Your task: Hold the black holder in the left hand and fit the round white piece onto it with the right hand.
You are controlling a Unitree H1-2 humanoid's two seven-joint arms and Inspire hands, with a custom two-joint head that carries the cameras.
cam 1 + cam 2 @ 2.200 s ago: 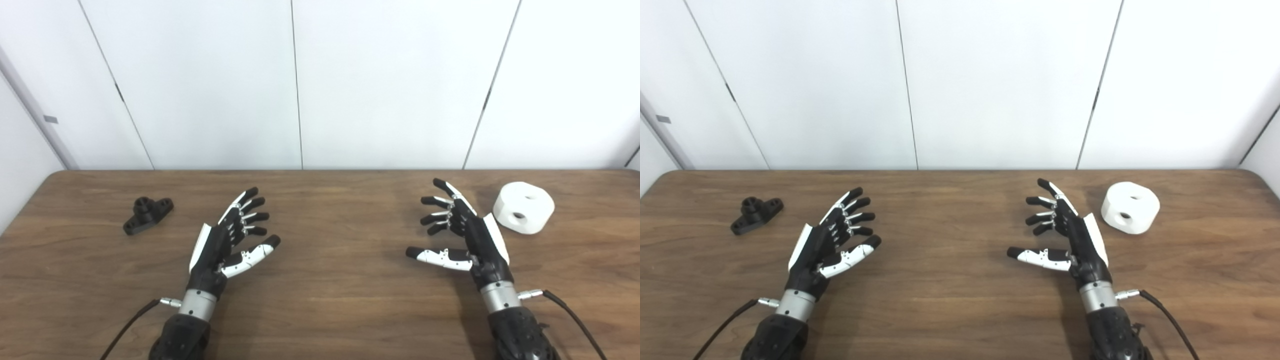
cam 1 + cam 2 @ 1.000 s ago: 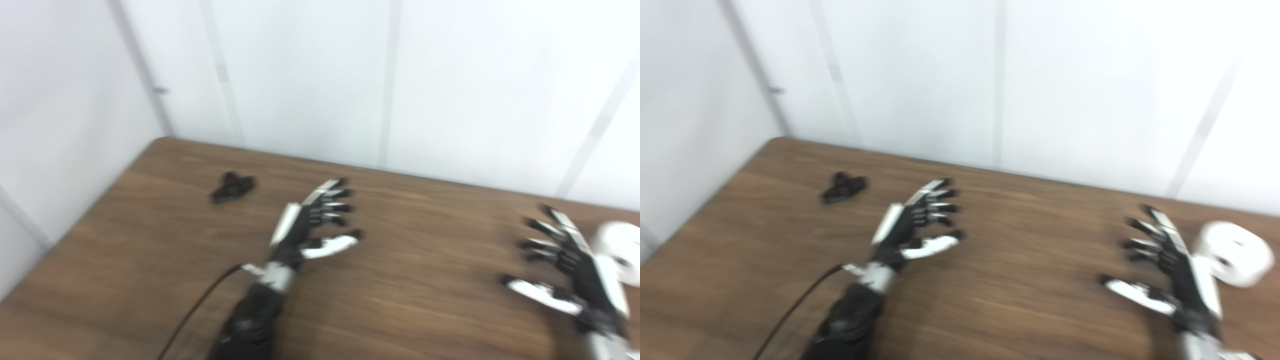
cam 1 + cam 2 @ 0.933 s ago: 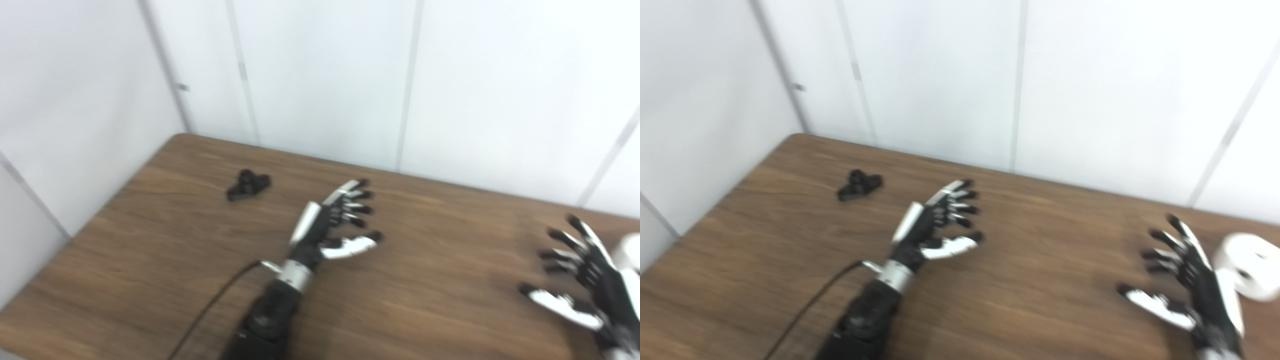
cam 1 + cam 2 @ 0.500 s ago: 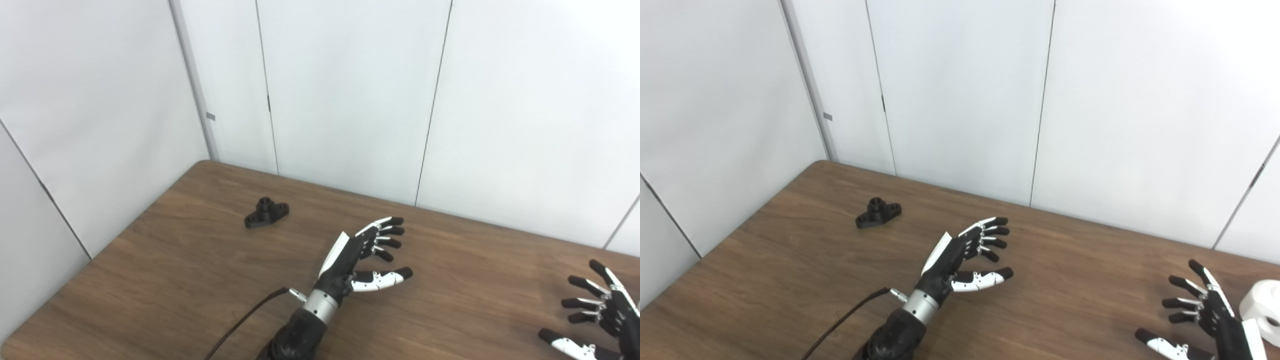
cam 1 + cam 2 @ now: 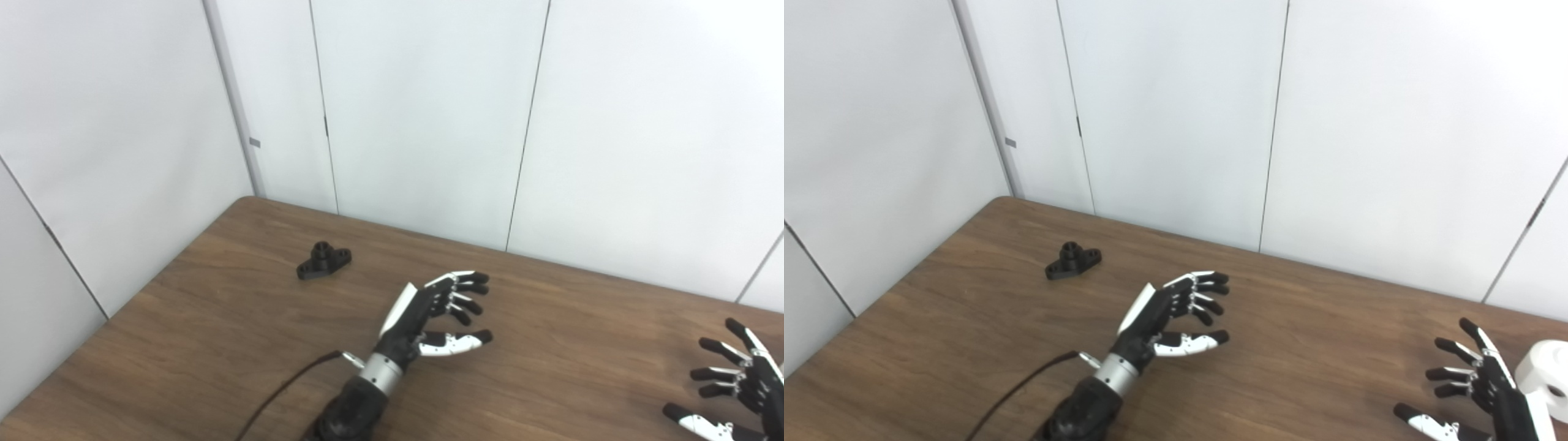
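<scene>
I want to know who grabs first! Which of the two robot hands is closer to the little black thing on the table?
The left hand. It hovers open near the table's middle, with the black holder beyond it toward the corner, while the right hand sits far across, beside the round white piece.

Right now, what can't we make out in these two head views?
- Round white piece: out of frame in the left eye view; the right eye view's right edge crops it, so only part shows.
- Right hand: both views crop it at the bottom right corner; wrist and arm are unseen.
- Black holder: clearly visible on the table in both views; its holes can be made out.
- Left hand: open; the palm faces right, toward the other hand.
</scene>
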